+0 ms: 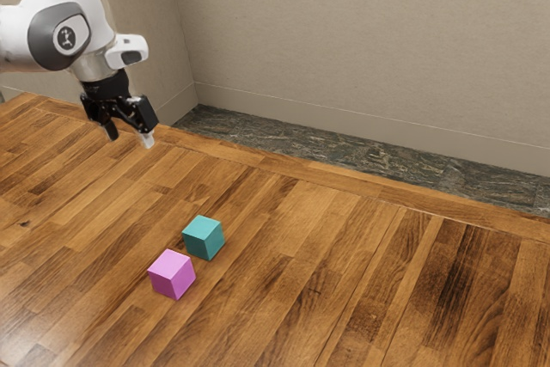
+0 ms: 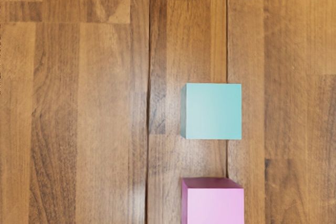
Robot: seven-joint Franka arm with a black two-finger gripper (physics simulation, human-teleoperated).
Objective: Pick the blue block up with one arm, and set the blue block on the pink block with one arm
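A teal-blue block (image 1: pixel 204 237) rests on the wooden floor, and a pink block (image 1: pixel 172 273) sits just in front of it toward the exterior view's left, a small gap between them. My gripper (image 1: pixel 129 134) hangs high above the floor at the upper left, well away from both blocks, open with nothing between its fingers. From the hand's camera I look straight down on the blue block (image 2: pixel 211 111) with the pink block (image 2: pixel 212 201) close beside it.
Wooden planks (image 1: pixel 344 281) stretch out around the blocks. A dark stone strip (image 1: pixel 361 152) runs along the base of the beige wall (image 1: pixel 361 32) at the back.
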